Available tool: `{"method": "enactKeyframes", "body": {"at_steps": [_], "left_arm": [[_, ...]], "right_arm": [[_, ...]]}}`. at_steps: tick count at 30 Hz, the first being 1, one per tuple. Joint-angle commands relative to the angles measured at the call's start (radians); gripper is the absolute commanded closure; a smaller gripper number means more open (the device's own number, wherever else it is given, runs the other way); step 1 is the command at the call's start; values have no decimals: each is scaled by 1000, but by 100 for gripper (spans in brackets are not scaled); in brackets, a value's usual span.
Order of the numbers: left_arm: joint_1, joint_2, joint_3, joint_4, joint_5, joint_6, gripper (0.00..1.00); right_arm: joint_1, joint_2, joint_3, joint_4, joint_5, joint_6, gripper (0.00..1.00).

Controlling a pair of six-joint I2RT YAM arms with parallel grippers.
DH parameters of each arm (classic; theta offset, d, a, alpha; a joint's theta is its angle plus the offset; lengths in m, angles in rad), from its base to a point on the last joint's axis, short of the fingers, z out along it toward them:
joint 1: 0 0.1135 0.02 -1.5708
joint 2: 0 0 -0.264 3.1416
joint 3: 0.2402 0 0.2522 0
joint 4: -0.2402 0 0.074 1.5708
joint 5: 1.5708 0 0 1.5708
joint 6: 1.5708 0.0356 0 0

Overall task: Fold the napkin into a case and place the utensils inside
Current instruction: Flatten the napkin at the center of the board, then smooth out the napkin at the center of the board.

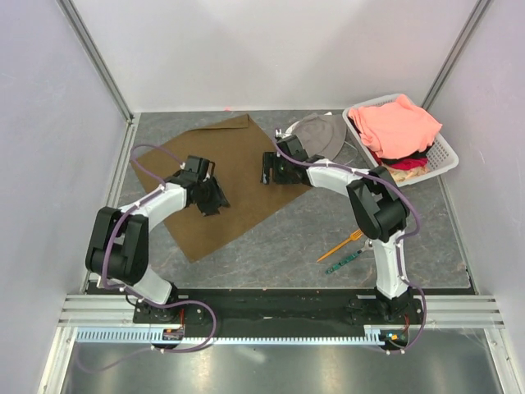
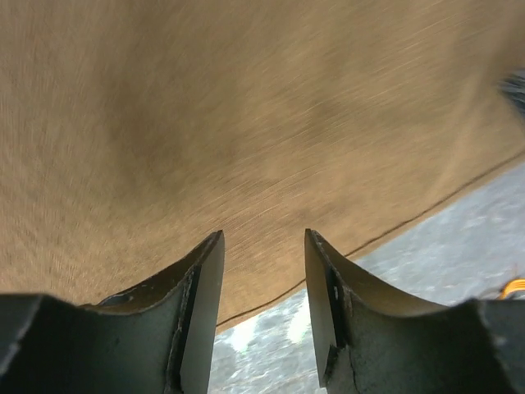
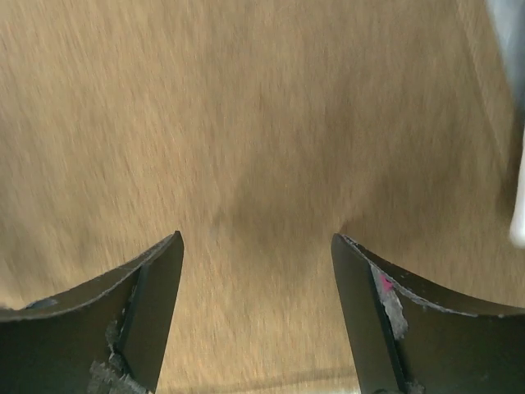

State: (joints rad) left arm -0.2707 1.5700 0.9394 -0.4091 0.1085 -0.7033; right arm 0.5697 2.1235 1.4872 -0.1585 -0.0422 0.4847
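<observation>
Pale, plain wall panels (image 1: pixel 246 49) close in the work area on three sides, held by slanting aluminium posts (image 1: pixel 94 53) at the upper left and upper right of the top view. The table (image 1: pixel 279 238) fills the middle of that view: a grey, mottled, stone-like surface. Along its lower edge run a black mounting plate (image 1: pixel 271 308) and a ribbed aluminium rail (image 1: pixel 271 336).

The napkin (image 1: pixel 242 160) lies spread mostly flat on the table, left of centre and turned like a diamond, with a strip folded over at its top edge and one corner pointing to the lower left. At the upper right, the white basket (image 1: pixel 445 154) sits against the wall, heaped with salmon-pink clothes (image 1: pixel 398 123). Just to its left, the grey hat (image 1: pixel 321 131) lies at the napkin's right edge.

The left arm (image 1: pixel 143 213) bends up from the lower left and the right arm (image 1: pixel 369 201) from the lower right; both reach in over the cloth.

The left gripper (image 1: pixel 211 197) hangs over the napkin's middle. In its wrist view the jaws stand apart with nothing between them; brown weave fills the frame, and a hemmed edge and grey table show at the lower right. The right gripper (image 1: pixel 269 168) sits over the napkin's right part, its jaws spread wider and also empty, with only brown cloth below them.

The orange fork (image 1: pixel 338 246) and the green patterned utensil (image 1: pixel 344 263) lie side by side on bare table at the lower right, near the right arm's base and well apart from the napkin.
</observation>
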Motion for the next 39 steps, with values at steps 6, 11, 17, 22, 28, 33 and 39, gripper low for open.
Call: {"method": "enactKeyframes", "body": {"at_steps": [6,11,17,22,28,33,39], "left_arm": [[5,-100,-229,39,17,-177,46],[4,-258,-396,7,83,-239,45],[-7,-649,-496,-101,146,-260,45],[-7,-751,-397,-63,125,-237,45],[-5,-503,-226,7,131,-180,53],[-9,-359,-214,133,129,-180,59],[-18,-259,-224,173,114,-167,62]], "right_arm": [[51,-169,-267,-4,76,6,20],[65,-313,-482,-3,82,9,20],[88,-531,-665,-33,93,-9,20],[88,-534,-503,-42,130,-31,20],[87,-300,-164,-82,238,-52,20],[88,-119,121,-116,352,-118,31],[85,102,364,-119,410,-188,48]]}}
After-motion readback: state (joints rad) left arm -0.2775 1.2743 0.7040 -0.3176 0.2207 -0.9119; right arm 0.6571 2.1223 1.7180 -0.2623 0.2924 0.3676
